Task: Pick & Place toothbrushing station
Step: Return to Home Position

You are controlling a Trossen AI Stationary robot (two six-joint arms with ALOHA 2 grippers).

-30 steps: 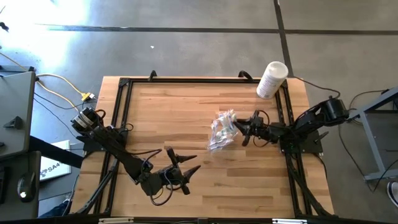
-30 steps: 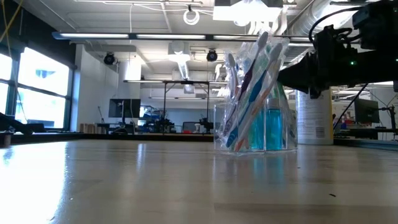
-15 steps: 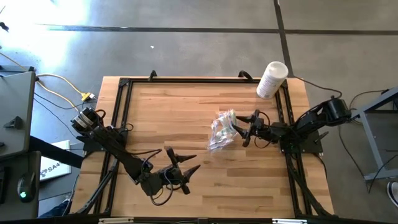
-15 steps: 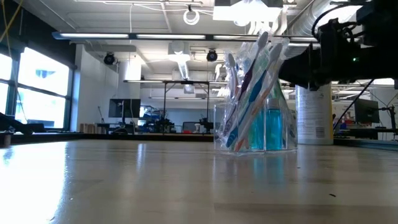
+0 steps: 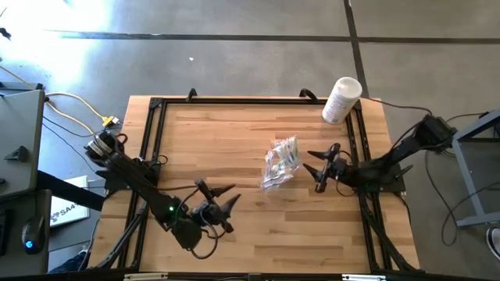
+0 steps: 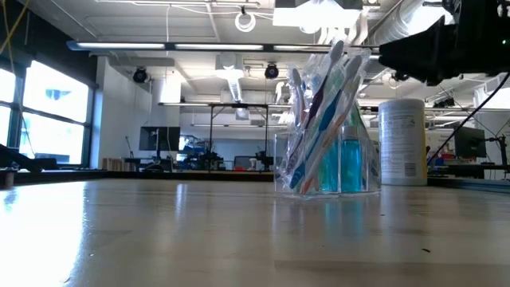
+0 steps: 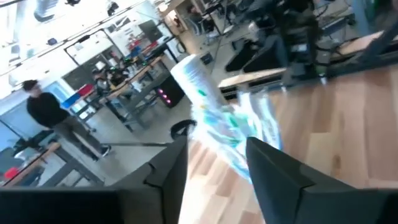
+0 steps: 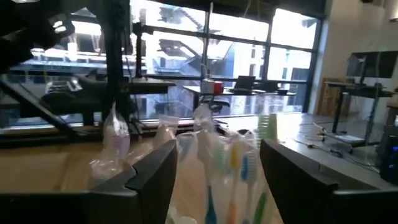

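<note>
The clear crinkly plastic bag (image 5: 280, 162) holds slim toothbrushes and small teal tubes. In the low view the bag (image 6: 327, 135) stands upright with its bottom on the wooden table. My right gripper (image 5: 316, 169) is open just to the bag's right and does not touch it. The right wrist view shows the bag (image 8: 217, 162) close ahead between that gripper's spread fingers. My left gripper (image 5: 219, 195) is open near the table's front edge, left of the bag. It points toward the bag (image 7: 242, 134), which is farther off.
A white cylindrical canister (image 5: 341, 99) stands at the table's far right corner, behind the bag. A black metal frame (image 5: 156, 105) runs around the tabletop. Bare wood lies between the two grippers and across the far left. A person (image 7: 53, 115) stands in the room beyond.
My right gripper was shut on the bag's right side. It has opened, let go, and drawn back toward the table's right edge while rising and rolling. The bag stays standing where it was. My left gripper has turned a little and shifted slightly left.
</note>
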